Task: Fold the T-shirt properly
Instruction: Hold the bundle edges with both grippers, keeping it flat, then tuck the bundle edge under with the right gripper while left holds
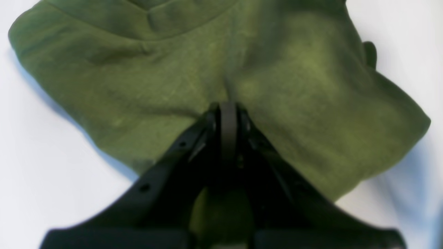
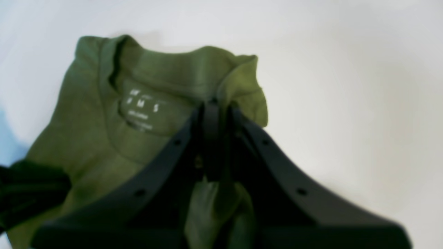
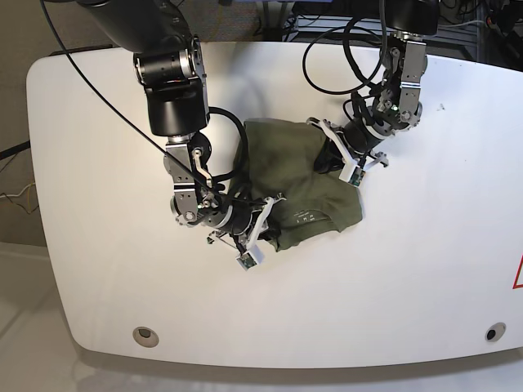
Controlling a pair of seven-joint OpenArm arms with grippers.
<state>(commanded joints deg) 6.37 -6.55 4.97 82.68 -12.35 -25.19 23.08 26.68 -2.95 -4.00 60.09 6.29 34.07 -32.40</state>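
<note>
The olive-green T-shirt (image 3: 298,167) lies bunched in a partly folded heap in the middle of the white table. Its collar with the small printed label (image 2: 142,110) faces the table's front edge. My left gripper (image 1: 227,106) is shut on a pinch of the shirt's fabric, and cloth also shows between its fingers nearer the camera. In the base view this left gripper (image 3: 325,157) sits at the heap's far right side. My right gripper (image 2: 213,103) is shut on the shirt's edge just right of the collar. The base view places that right gripper (image 3: 274,214) at the heap's near left corner.
The white table (image 3: 409,269) surrounds the shirt. Black cables (image 3: 327,65) loop at the back behind the left arm. Two round fittings (image 3: 145,333) sit near the front edge, and a red mark (image 3: 517,273) lies at the right edge.
</note>
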